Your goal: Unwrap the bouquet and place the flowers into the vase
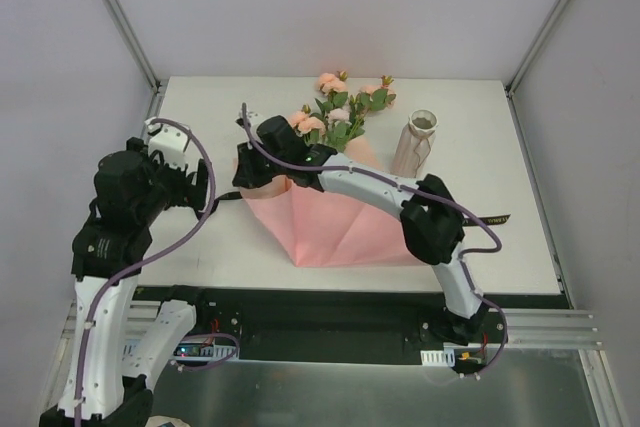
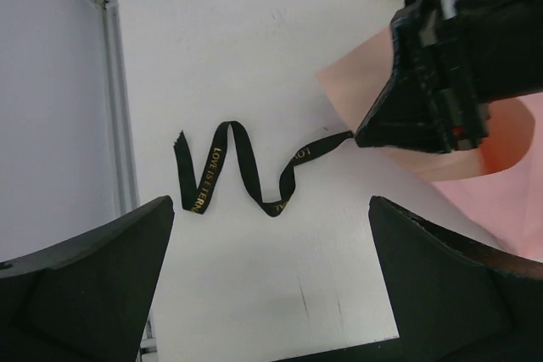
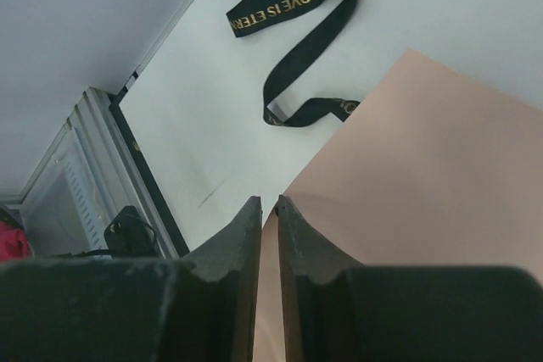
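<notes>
The bouquet is untied: the peach-pink flowers (image 1: pixel 340 107) lie at the far end of the opened pink paper (image 1: pixel 330 227). My right gripper (image 1: pixel 250 169) is at the paper's left corner, and in its wrist view the jaws (image 3: pixel 269 203) are shut on the pink paper's (image 3: pixel 407 158) edge. The off-white vase (image 1: pixel 418 142) stands upright to the right of the blooms. The black gold-lettered ribbon (image 2: pixel 216 167) lies loose on the table left of the paper. My left gripper (image 2: pixel 270 205) hangs open above the bare table near the ribbon, holding nothing.
One ribbon end (image 1: pixel 492 217) pokes out by the right arm's elbow. The table's left rail (image 2: pixel 114 125) runs close beside the ribbon (image 3: pixel 297 6). The right arm (image 1: pixel 380 182) reaches across the pink paper.
</notes>
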